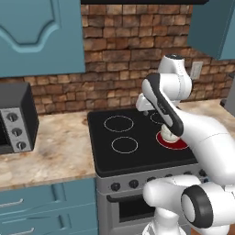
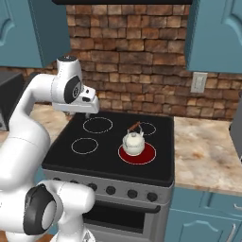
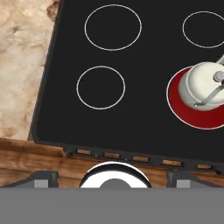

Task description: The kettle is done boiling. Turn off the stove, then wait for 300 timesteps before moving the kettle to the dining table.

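So nearest the base, the stove's (image 2: pixel 108 156) steel front with its row of black knobs (image 2: pixel 110 190) and the oven door faces the robot. Up on the black glass, the kettle (image 2: pixel 133 143) sits upright on the front right burner (image 2: pixel 137 154), which glows solid red, so that one's on. The other three rings are just thin white outlines. The handle arches over the lid, with its brown-orange tip pointing toward the back.

The end effector (image 2: pixel 88 114) hangs above the left side of the cooktop, over the back left ring, well apart from the kettle and holding nothing. Its fingers (image 3: pixel 41 179) stand wide apart at the bottom of the hand view, which looks straight down on the stove with the kettle off to the right edge.

The marbled desk (image 1: pixel 50 147) runs either side of the stove. A grey toaster oven (image 1: pixel 16 119) sits on the left stretch. Behind everything is a brick wall (image 2: pixel 132 56) with an outlet (image 2: pixel 198 82), and teal cabinets (image 1: pixel 41 34) hang above.
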Available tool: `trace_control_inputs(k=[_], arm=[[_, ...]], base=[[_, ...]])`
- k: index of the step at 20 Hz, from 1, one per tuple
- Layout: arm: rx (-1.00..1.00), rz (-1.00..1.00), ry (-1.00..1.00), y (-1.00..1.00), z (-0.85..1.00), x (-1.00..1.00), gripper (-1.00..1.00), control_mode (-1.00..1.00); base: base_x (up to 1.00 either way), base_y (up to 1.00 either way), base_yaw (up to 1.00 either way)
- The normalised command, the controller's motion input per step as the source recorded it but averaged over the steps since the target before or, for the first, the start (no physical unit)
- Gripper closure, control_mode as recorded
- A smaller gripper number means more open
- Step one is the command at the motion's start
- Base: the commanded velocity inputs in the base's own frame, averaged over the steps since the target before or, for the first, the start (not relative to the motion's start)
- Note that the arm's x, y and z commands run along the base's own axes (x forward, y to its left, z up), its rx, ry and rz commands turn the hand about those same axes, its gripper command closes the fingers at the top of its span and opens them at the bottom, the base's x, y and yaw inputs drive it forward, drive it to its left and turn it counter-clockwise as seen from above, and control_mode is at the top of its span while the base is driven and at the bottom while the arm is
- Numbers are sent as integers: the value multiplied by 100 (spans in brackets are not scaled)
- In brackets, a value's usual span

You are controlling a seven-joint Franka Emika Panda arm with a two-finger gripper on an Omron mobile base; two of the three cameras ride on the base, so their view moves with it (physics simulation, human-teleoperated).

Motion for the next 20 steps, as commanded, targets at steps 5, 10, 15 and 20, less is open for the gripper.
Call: trace_control_inputs(k=[5,10,15,20], arm=[[0,0,0,0,0,0,-100,100],[0,0,0,0,0,0,-100,100],[0,0,0,0,0,0,-100,100],[0,0,0,0,0,0,-100,100]], base=[[0,52,-1],[0,49,-1],[0,46,0],[0,46,-1]])
